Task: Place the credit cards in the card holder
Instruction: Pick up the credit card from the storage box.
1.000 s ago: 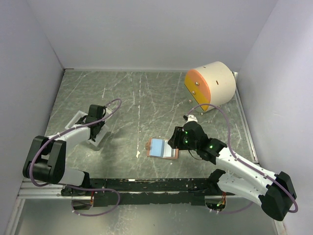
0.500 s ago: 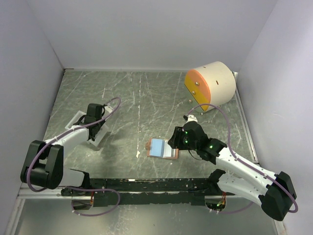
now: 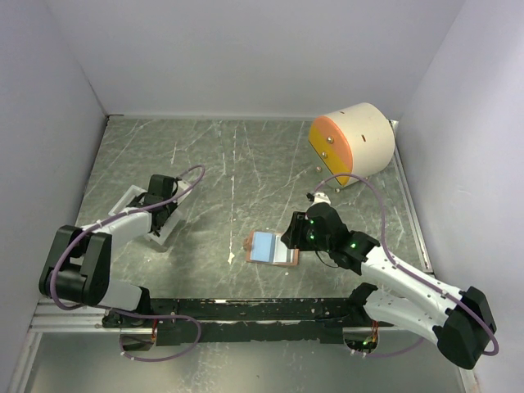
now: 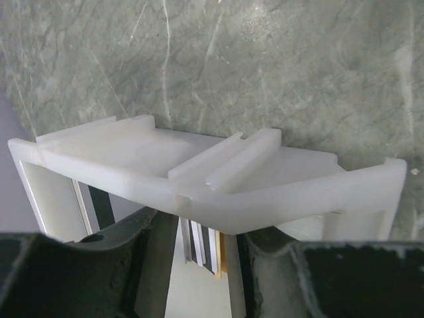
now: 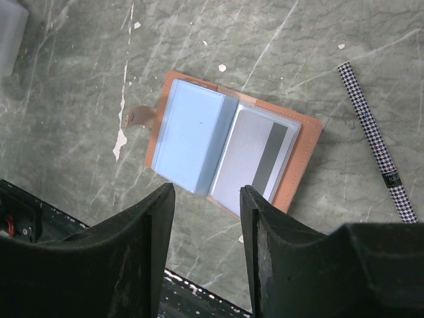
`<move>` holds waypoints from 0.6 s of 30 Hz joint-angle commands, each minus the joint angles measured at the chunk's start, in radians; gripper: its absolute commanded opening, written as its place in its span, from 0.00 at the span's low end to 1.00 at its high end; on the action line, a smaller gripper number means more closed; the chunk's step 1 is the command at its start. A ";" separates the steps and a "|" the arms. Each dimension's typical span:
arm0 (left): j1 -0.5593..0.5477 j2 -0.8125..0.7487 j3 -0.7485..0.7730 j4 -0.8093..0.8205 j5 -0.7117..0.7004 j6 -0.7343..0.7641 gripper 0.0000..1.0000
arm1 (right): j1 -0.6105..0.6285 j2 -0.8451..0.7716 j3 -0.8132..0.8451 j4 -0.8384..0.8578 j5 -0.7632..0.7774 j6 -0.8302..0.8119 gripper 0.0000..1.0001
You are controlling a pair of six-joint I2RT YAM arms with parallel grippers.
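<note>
Right claw (image 5: 207,197), released and empty, poised directly above the open card holder (image 5: 232,149), not touching it.

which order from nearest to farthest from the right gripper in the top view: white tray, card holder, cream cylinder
1. card holder: lying open right at the right gripper, centre front.
2. cream cylinder: orange-faced, at the far right corner.
3. white tray: across on the left side.
</note>
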 commanded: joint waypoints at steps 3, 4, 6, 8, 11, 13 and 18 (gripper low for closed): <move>0.006 -0.006 0.005 0.043 -0.101 0.033 0.41 | -0.003 -0.026 0.004 -0.013 0.021 -0.012 0.45; 0.007 -0.013 0.002 0.055 -0.118 0.037 0.41 | -0.001 -0.025 0.006 -0.014 0.024 -0.014 0.45; 0.007 -0.020 0.000 0.074 -0.147 0.044 0.40 | -0.003 -0.020 0.010 -0.016 0.024 -0.015 0.45; 0.007 -0.013 0.000 0.096 -0.172 0.055 0.40 | -0.002 -0.015 0.015 -0.018 0.022 -0.016 0.45; 0.007 0.007 0.005 0.113 -0.205 0.066 0.38 | -0.002 -0.017 0.015 -0.021 0.022 -0.013 0.45; 0.007 0.012 0.007 0.123 -0.216 0.073 0.38 | -0.003 -0.024 0.017 -0.025 0.026 -0.012 0.45; 0.009 0.027 0.007 0.161 -0.246 0.095 0.37 | -0.002 -0.031 0.017 -0.033 0.031 -0.011 0.45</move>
